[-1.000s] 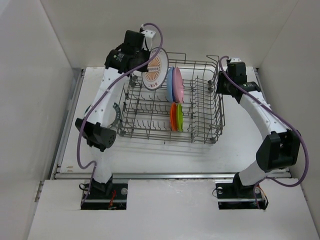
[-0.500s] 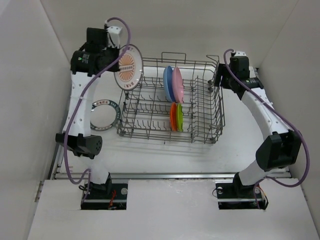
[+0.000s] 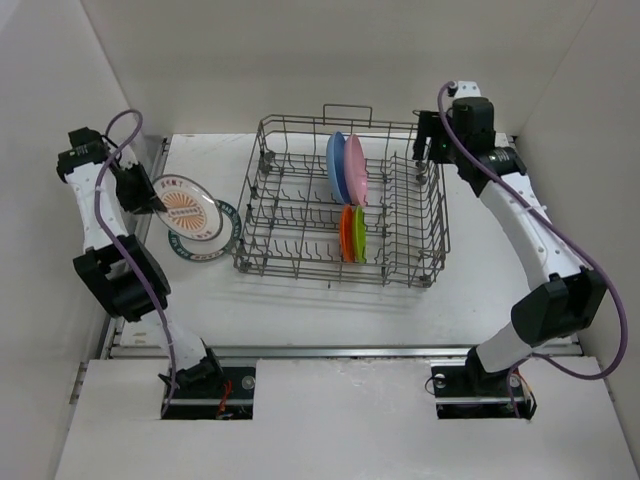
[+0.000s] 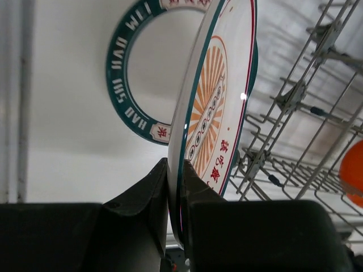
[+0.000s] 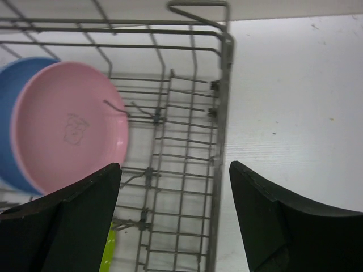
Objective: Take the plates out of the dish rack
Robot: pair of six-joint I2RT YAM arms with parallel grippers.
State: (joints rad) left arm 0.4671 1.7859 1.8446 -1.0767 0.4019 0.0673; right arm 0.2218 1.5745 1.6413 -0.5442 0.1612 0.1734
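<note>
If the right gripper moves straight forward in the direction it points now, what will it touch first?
Most likely the wire side of the dish rack, which lies between the open fingers of the right gripper. The pink plate sits left of that line. Depth is hard to judge.

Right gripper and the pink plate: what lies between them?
Only wires of the dish rack separate right gripper from pink plate; right wrist view shows it.

The sunburst plate [image 4: 218, 113] is showing orange rays, red characters and a dark green rim. The ringed plate [image 4: 120, 93] is showing white-lettered green. The blue plate [image 5: 7, 124], pink plate [image 5: 68, 127], orange plate [image 3: 346, 232] and lime-green plate [image 3: 359, 235] are brightening the grey dish rack [image 3: 285, 235].
</note>
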